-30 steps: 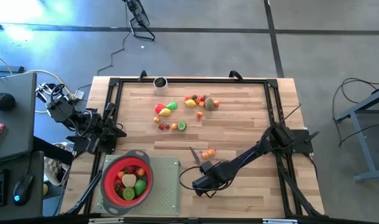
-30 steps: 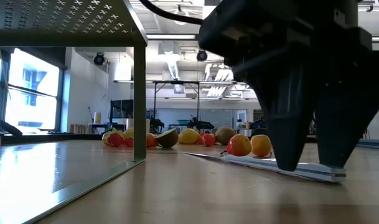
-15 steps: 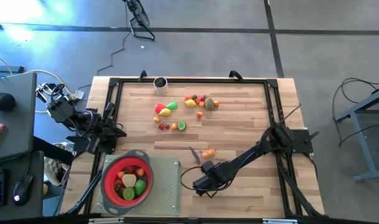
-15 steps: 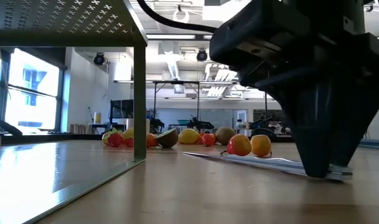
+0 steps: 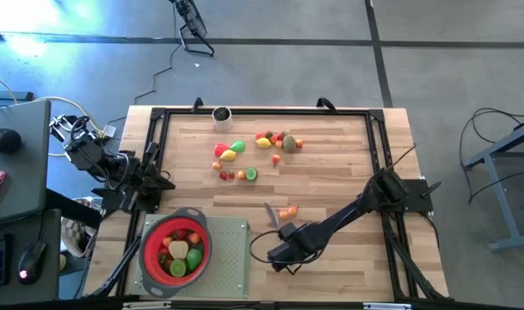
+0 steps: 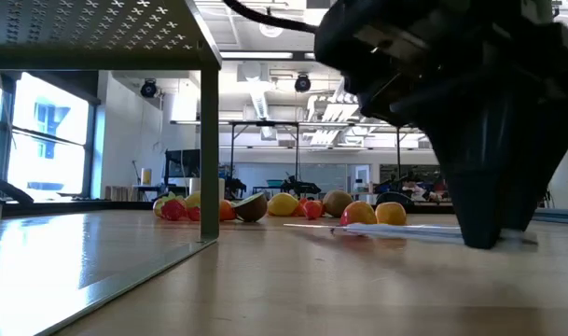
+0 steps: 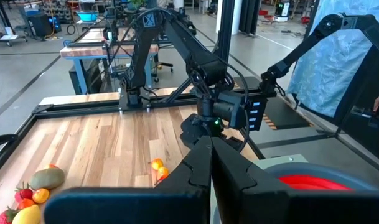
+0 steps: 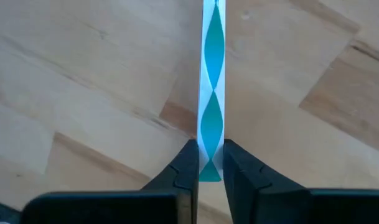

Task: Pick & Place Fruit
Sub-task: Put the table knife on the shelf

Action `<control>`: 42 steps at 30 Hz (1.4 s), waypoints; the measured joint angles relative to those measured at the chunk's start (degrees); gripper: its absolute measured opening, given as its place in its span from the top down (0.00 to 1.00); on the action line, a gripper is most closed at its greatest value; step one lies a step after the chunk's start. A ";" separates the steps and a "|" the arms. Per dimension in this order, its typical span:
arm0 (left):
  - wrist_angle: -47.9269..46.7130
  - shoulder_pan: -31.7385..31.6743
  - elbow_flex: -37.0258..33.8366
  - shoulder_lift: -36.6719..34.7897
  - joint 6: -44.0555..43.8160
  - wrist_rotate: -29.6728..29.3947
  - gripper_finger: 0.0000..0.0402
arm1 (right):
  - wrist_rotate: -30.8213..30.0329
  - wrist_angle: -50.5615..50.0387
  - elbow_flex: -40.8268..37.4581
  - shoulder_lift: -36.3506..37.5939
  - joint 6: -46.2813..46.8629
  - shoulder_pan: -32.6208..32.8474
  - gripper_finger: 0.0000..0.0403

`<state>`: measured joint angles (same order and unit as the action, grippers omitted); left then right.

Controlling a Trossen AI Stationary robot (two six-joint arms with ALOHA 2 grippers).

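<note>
Small toy fruits lie in loose groups at the table's far middle (image 5: 279, 140) (image 5: 230, 151) (image 5: 237, 175). Two orange ones (image 5: 287, 211) sit beside a slim grey knife (image 5: 271, 213). More fruit fills the red strainer (image 5: 176, 249) at the near left. My right gripper (image 5: 284, 234) points down at the knife's near end and is shut on it; the low view shows it (image 6: 493, 238) with the knife (image 6: 405, 231) reaching toward the two fruits (image 6: 375, 214). My left gripper (image 5: 163, 182) waits shut above the table's left edge. My right gripper pinches the knife's teal-and-white patterned handle (image 8: 209, 163) between its two fingers (image 8: 186, 168), close to the handle's free end. It comes from above, pointing down. The knife runs away from the fingers about level; whether it is clear of the table I cannot tell.
The strainer stands on a grey board (image 5: 231, 258) at the near left. A small white cup (image 5: 220, 114) sits at the far edge. A black frame rail (image 5: 262, 110) borders the table. Bare wood lies between the fruit groups and my right arm (image 5: 356, 211).
My right gripper has shut on the knife's handle without otherwise moving. As the fingers closed, the knife turned a little; in the low view it now runs nearly level across the picture instead of slanting.
</note>
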<state>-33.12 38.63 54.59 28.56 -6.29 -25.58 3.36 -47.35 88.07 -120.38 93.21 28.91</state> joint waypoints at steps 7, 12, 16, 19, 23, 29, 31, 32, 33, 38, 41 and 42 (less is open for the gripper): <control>0.18 0.00 0.00 -0.01 -0.01 0.01 1.00 | -0.09 -0.83 0.00 3.32 0.00 0.09 0.90; 0.37 0.02 0.00 -0.01 -0.01 0.00 1.00 | -0.83 -1.03 0.00 7.86 -0.04 -0.54 0.90; 0.37 0.02 0.00 0.01 -0.01 -0.56 1.00 | -3.61 -1.60 0.04 12.33 -0.39 -1.42 0.90; 0.37 0.00 0.00 -0.01 -0.01 -0.73 1.00 | -6.35 -1.47 0.07 15.89 -0.43 -2.34 0.90; 0.35 0.00 0.00 0.01 -0.01 -0.77 1.00 | -10.15 0.15 0.07 20.24 -1.76 -3.10 0.90; 0.35 0.01 0.00 0.01 -0.01 -0.92 1.00 | -10.76 3.36 0.04 24.16 -6.46 -5.46 0.90; 0.37 0.00 0.00 0.02 -0.09 -0.94 1.00 | -10.32 6.39 0.17 24.61 -8.38 -6.65 0.90; 0.37 0.02 0.00 0.04 -0.29 -0.94 1.00 | -9.93 7.18 0.17 25.00 -9.18 -7.12 0.90; 0.37 0.00 0.00 0.04 -0.58 -0.94 1.00 | -9.12 7.22 0.12 25.15 -9.83 -7.60 0.90; 0.37 0.01 0.00 0.06 -2.92 -0.94 1.00 | -6.15 12.08 0.08 25.26 -11.68 -10.21 0.90; 0.32 0.02 -0.02 0.06 -4.71 -0.86 1.00 | -5.48 15.86 0.07 25.26 -12.51 -10.99 0.90; 0.22 0.00 -0.01 0.06 -4.94 -0.63 1.00 | -5.31 16.27 0.07 25.32 -12.78 -11.20 0.90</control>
<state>-32.90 38.64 54.58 28.62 -11.24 -26.22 -1.95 -31.08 88.14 -95.05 80.42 17.71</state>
